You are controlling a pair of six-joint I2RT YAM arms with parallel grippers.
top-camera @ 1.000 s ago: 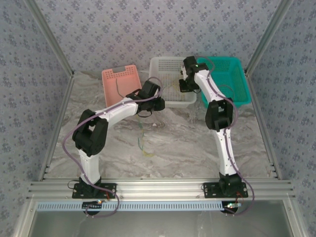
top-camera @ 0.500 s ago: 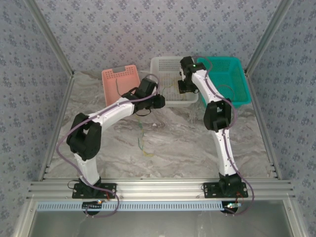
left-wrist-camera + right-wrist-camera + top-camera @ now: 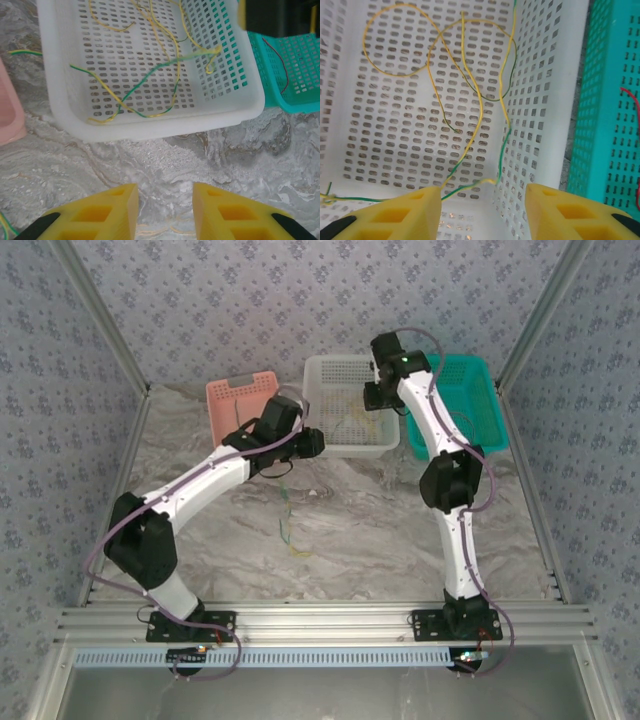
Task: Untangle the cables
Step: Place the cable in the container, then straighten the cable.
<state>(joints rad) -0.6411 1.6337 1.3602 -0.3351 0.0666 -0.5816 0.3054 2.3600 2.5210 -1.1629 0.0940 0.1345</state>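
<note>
Both arms have shifted since a second ago: my left elbow swung out toward 9 o'clock and my right wrist drew back toward 12. From above, I see the left gripper (image 3: 312, 440) by the 7 o'clock corner of the white basket (image 3: 312, 405), the right gripper (image 3: 372, 397) over its 3 o'clock edge, and one loose strand (image 3: 284, 526) on the surface (image 3: 380, 530). Left wrist: fingers (image 3: 117, 207) apart over bare surface, nothing between them; yellow and green cables (image 3: 150, 74) lie in the basket at 12. Right wrist: fingers (image 3: 410, 215) apart above those cables, gripping nothing; a red cable (image 3: 630, 96) lies in the teal basket (image 3: 605, 100) at 3
</note>
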